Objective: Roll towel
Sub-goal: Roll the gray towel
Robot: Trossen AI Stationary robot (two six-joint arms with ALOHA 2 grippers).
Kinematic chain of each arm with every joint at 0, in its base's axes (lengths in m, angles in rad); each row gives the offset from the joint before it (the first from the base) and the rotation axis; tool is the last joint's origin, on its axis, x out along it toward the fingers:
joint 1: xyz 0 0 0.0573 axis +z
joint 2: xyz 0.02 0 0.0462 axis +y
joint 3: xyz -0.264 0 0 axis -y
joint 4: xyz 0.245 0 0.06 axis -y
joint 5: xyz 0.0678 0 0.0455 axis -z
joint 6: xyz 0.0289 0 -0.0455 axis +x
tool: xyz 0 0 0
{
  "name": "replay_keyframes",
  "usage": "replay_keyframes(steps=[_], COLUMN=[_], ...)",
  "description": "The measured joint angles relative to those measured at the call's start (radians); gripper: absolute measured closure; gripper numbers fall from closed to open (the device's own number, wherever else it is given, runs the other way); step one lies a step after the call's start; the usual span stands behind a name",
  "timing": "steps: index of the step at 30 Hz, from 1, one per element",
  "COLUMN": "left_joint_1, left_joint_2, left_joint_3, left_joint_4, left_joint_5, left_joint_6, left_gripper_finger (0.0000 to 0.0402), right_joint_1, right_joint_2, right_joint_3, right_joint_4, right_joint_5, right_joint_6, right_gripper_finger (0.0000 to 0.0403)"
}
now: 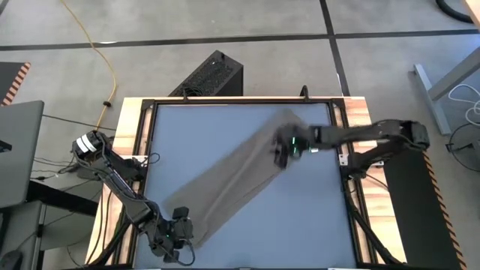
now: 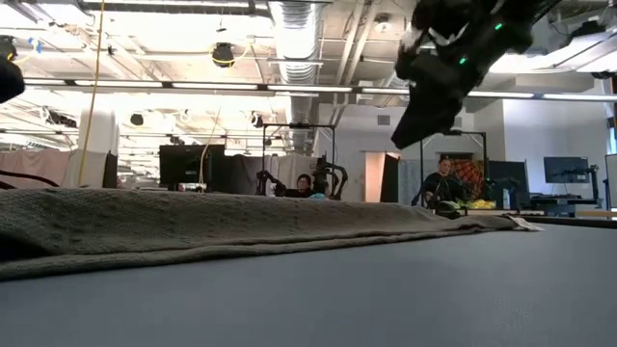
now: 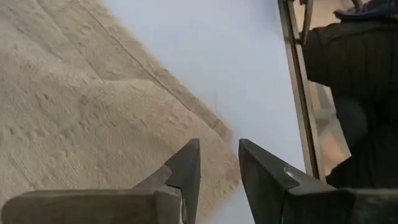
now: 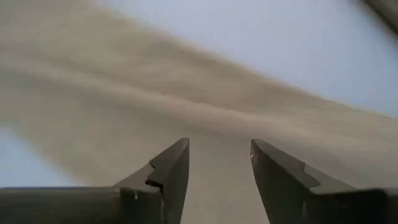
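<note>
No legible writing | towel [image 1: 240, 180] flat, diagonal on table [image 1: 315, 217] | white tag [image 2: 522, 224] only in low view | left gripper [image 3: 219, 180] parted, empty | right gripper [image 4: 219, 180] spread above towel

Two dark arms, wedge-fingered grippers

Both arms are black and slim-linked; the left arm [image 1: 112, 176] carries a pale patch at its base joint, and the right arm [image 1: 375, 135] shows small green lights just behind its fingers. The left gripper [image 3: 217, 180] has two dark, tapering fingers [image 3: 186, 171] with flat inner faces above a grey crossbar. The right gripper [image 4: 219, 174] looks alike: dark wedge fingers [image 4: 171, 168] on a grey bar.
</note>
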Motion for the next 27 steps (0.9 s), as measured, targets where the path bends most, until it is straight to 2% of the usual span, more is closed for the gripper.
replay_keyframes(steps=[3,6,9,15,19,23,27], left_joint_1=[-0.001,-0.014,-0.046,-0.074,-0.074,-0.075,-0.075], left_joint_2=[0.017,0.039,0.055,0.119,0.181,0.233,0.236], left_joint_3=[0.000,0.000,0.000,0.000,0.001,0.002,0.002], left_joint_4=[0.009,0.007,0.022,0.068,0.108,0.185,0.193], left_joint_5=[0.090,0.182,0.180,0.057,0.040,0.033,0.012], left_joint_6=[0.008,0.012,0.063,0.178,0.189,0.205,0.209], left_gripper_finger=[0.0305,0.0305,0.0305,0.0305,0.0306,0.0307,0.0342], right_joint_1=[0.183,0.342,0.452,0.531,0.558,0.576,0.593], right_joint_2=[0.070,0.179,0.308,0.572,0.727,0.839,0.915], right_joint_3=[-0.006,-0.005,0.029,0.245,0.436,0.566,0.665], right_joint_4=[0.140,0.365,0.527,0.577,0.495,0.466,0.456], right_joint_5=[0.041,0.063,0.122,0.154,0.154,0.154,0.123], right_joint_6=[0.044,0.048,0.047,0.047,0.044,0.052,0.081], right_gripper_finger=[0.0216,0.0226,0.0239,0.0264,0.0284,0.0300,0.0312])
